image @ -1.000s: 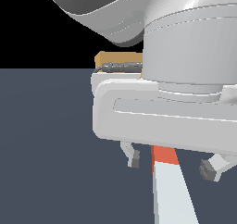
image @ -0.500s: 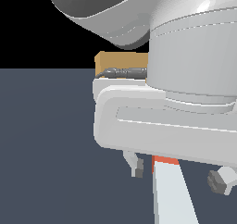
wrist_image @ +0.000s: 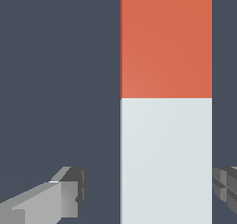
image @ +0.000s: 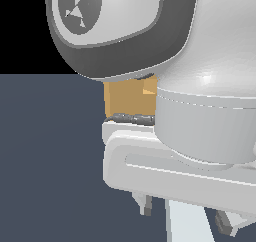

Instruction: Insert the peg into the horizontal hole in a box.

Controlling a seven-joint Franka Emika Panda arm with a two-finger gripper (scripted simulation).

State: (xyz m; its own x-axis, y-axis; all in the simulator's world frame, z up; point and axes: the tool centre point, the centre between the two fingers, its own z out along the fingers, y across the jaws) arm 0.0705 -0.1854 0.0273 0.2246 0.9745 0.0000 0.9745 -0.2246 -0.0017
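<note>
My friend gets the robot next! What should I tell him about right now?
Gripper: open, one finger on each side of the peg, not squeezing it.
Peg: lying flat on the floor, the fingers around its white part near the orange end.
Box: behind the arm, mostly hidden; a bit of the lighter hole peeks out.
Done: arm lined up over the peg.
Left: grab, lift, carry to the box, push into the hole.
</note>
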